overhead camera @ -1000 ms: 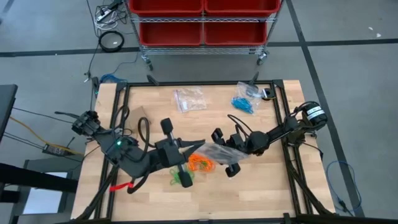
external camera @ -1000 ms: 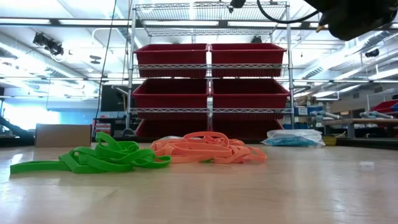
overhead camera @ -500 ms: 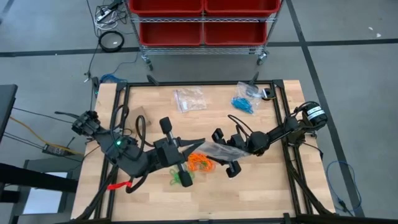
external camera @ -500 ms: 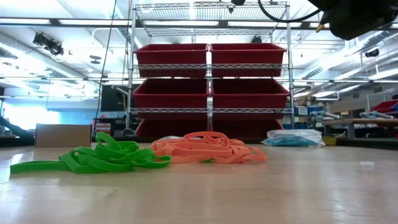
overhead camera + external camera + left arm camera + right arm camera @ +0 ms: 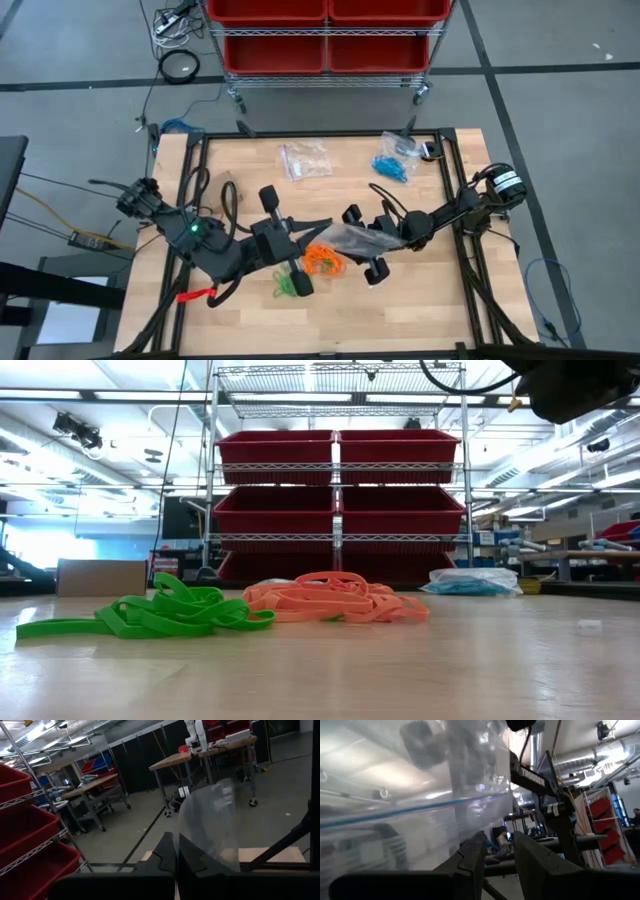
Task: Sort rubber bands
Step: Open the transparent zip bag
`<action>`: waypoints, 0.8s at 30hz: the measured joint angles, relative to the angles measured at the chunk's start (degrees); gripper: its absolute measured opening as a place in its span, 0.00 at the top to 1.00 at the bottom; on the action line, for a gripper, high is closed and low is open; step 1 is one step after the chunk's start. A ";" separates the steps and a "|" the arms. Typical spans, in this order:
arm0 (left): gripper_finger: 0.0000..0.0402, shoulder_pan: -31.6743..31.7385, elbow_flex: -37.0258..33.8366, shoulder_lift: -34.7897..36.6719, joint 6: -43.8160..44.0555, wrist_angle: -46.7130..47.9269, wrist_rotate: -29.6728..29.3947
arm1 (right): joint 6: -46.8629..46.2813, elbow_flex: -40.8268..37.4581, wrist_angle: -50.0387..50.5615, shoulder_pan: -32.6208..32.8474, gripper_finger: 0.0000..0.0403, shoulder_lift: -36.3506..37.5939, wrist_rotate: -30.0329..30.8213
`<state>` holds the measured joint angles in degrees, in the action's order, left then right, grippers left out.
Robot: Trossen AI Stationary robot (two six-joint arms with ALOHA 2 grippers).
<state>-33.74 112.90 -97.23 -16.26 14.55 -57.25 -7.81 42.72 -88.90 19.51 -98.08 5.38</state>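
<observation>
Clear plastic bag [image 5: 352, 238] pinched by left tool [image 5: 325, 226] beside part-open right tool [image 5: 365, 232], above orange rubber bands [image 5: 322, 261]. Risk: thin film slips or tears if tools pull apart once both grip it; bag sags, scatters orange clump into green rubber bands [image 5: 291, 285].

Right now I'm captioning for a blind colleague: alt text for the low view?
A tangle of flat bright green rubber bands lies beside a heap of orange rubber bands on the wooden table, red shelf bins behind.
</observation>
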 joint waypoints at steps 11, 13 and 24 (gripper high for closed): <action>1.00 0.26 0.00 -2.42 0.21 0.90 -0.91 | 1.42 0.02 -0.07 1.07 0.77 0.20 0.88; 1.00 0.24 0.00 -2.54 0.23 0.90 -1.60 | 1.79 0.02 -0.11 1.23 0.77 0.20 1.01; 1.00 -1.31 0.00 -2.67 7.90 10.53 -5.02 | 4.57 0.03 -0.09 2.24 0.77 2.23 1.25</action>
<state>-35.05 112.90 -99.90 -8.37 25.08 -62.27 -3.25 42.75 -89.00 21.75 -95.85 6.63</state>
